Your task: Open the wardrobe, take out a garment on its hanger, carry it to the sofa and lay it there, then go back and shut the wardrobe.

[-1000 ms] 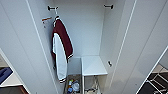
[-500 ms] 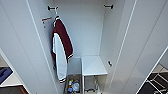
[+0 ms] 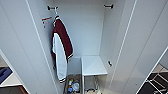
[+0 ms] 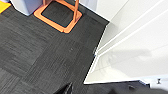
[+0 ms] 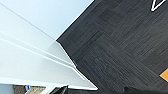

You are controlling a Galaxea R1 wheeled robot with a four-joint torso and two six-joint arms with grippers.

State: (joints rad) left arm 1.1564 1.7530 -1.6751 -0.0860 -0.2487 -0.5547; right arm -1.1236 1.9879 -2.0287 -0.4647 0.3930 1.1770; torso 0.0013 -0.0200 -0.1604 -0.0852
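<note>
White wardrobe (image 3: 92, 37) stands open in the head view, both doors swung wide: left door (image 3: 22, 50), right door (image 3: 140, 50). A maroon jacket (image 3: 62, 40) with white trim hangs at the left of the interior, from a short dark rail bracket (image 3: 51, 8); a second bracket (image 3: 109, 6) sits at the far right, top. A white sleeve or white cloth (image 3: 59, 61) hangs down in front of the jacket; cannot tell whether this is the T-shirt or part of the jacket. Hanger not made out. Low on the right inside, a white shelf (image 3: 93, 65). Left of it and lower, a bin of small coloured items (image 3: 73, 86). Dark carpet (image 3: 152, 85) at the right edge.

Left wrist view: dark grey carpet tiles (image 4: 42, 57), an orange frame base (image 4: 58, 16) on the floor, a pale box (image 4: 27, 6) beside it. White door panel edge (image 4: 130, 47) meets the floor. Left gripper: open; nothing seen in its hold.

Right wrist view: white door panels (image 5: 27, 60) end on to dark carpet (image 5: 120, 45); an orange patch (image 5: 165, 74) at one edge. Right gripper: open; nothing seen in its hold.
</note>
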